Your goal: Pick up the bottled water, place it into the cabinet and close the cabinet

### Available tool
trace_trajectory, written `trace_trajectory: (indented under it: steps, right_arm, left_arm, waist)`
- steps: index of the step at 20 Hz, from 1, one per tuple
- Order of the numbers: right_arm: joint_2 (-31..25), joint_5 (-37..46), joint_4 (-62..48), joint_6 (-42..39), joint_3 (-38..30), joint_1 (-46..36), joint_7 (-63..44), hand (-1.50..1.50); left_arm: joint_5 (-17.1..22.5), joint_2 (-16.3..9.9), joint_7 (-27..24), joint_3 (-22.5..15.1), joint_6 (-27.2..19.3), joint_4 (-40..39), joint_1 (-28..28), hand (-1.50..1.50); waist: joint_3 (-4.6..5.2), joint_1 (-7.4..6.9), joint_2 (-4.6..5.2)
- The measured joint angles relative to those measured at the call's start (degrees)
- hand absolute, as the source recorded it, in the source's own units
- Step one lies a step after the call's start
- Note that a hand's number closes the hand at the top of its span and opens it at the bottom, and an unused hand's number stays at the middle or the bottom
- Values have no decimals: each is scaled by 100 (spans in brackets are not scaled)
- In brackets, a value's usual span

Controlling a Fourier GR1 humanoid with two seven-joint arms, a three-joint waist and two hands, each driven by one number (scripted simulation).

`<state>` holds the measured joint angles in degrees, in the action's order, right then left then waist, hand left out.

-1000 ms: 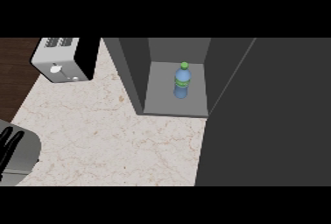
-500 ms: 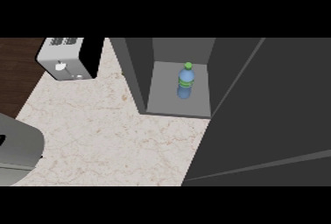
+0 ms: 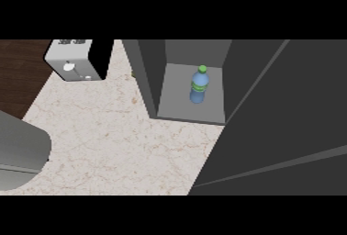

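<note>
Head view, steeply down on the counter (image 3: 115, 137).

Bottle (image 3: 198, 86): blue, green cap, upright on the cabinet (image 3: 183, 110) floor, around the middle, apart from both side walls, floor bare in front of it up to the front edge.

Cabinet: open-fronted, grey, standing on the counter; left wall edge runs diagonally down to the front lip.

Door (image 3: 278, 137): large dark panel filling the right side, its edge lying next to the cabinet's right wall.

Toaster (image 3: 78, 59): upper left, at the counter's edge beside dark wood.

Forearm (image 3: 20, 156): grey, lower left edge; neither hand shows, so their state cannot be told.

Counter between forearm and cabinet: bare marble.
</note>
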<state>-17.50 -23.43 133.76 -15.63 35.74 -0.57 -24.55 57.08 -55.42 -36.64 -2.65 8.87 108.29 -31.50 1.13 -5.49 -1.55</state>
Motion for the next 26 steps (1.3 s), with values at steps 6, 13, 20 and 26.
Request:
trace_trajectory:
  steps: [6, 13, 20, 26]
  right_arm:
    - [410, 210, -141, 81, 130, -494, -486, 150]
    - [628, -602, -541, -471, 176, -1220, -1156, 150]
    - [1282, -1482, -1791, -54, -281, -2731, -1546, 150]
    - [1640, -2197, -3116, 938, -680, -3941, -1558, 150]
  left_arm:
    - [102, -112, -90, 269, 344, -101, -170, -150]
    - [214, -220, -162, 552, 730, -259, -284, -150]
    - [237, -190, -302, 784, 1177, -404, -598, -150]
    - [179, -63, -369, 1076, 1517, -466, -1057, -150]
  waist:
    - [-16, -111, 73]
    - [-35, -259, 170]
    - [-73, -176, 168]
    - [-104, 18, 155]
